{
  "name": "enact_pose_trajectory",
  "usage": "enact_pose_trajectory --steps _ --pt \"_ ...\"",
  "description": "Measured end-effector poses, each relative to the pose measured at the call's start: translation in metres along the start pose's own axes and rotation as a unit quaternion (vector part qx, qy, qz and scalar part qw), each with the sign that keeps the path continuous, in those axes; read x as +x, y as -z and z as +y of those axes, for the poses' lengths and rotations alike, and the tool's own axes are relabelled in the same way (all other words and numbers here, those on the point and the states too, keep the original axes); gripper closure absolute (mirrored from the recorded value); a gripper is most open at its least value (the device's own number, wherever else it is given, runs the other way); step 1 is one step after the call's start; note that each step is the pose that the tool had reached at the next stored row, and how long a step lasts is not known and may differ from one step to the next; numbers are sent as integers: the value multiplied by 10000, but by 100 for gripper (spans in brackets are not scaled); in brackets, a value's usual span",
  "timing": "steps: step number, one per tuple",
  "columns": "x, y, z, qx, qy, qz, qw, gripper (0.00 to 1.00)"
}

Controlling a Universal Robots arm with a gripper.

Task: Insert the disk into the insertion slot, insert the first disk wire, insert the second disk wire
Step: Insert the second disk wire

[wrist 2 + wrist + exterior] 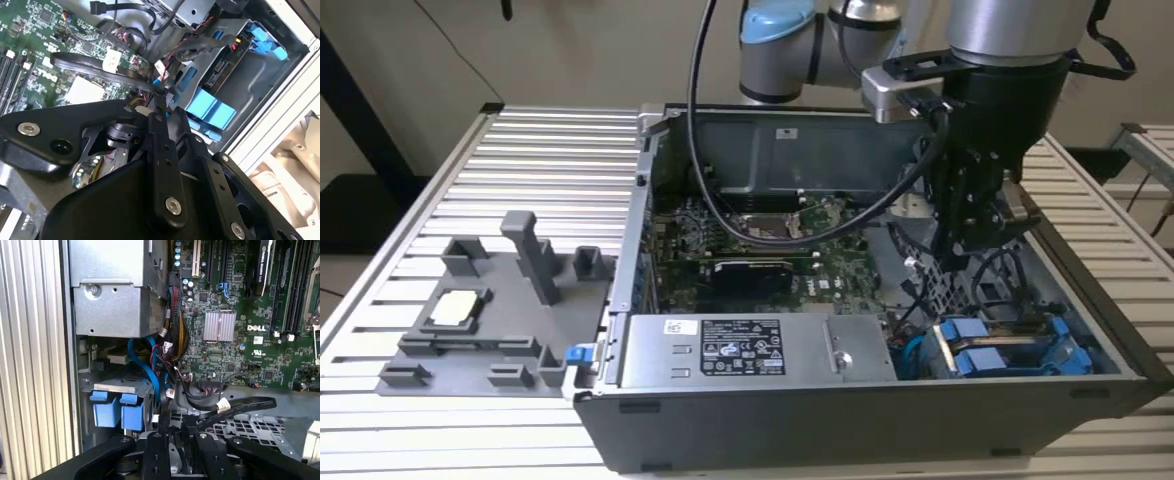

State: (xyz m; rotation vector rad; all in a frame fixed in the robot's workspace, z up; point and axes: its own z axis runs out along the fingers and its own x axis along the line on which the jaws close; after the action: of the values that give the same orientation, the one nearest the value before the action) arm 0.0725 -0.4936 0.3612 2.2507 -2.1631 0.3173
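The disk [1007, 350] sits in the insertion slot [265, 95], at the near right corner of the case [854, 420]. Above it, a little farther, the pincer [963, 248] seems pressed together on a black wire [240, 404]. The wire's end should likely meet the disk straight and be pushed gently, without twisting.

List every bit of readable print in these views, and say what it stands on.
White label on the grey power-supply box: print too small to read.
White sticker on the case's grey rear wall: too small to read.
Green motherboard: white maker's lettering and tiny codes, not quoted.
Blue-framed silver-grey disk: its label is too small to read.
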Motion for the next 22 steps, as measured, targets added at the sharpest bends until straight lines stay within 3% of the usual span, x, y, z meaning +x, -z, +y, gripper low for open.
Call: enact_pose_trajectory --steps 3,9,12,16,22 --pt "-9 -14 5 43 -6 3 10000 73" --pt "-11 -16 5 47 -7 2 10000 73" --pt "-11 -19 7 52 -14 -42 10000 73" --pt "-12 -20 7 57 -28 -134 9999 73" --pt "-12 -20 7 56 -28 -137 9999 73"
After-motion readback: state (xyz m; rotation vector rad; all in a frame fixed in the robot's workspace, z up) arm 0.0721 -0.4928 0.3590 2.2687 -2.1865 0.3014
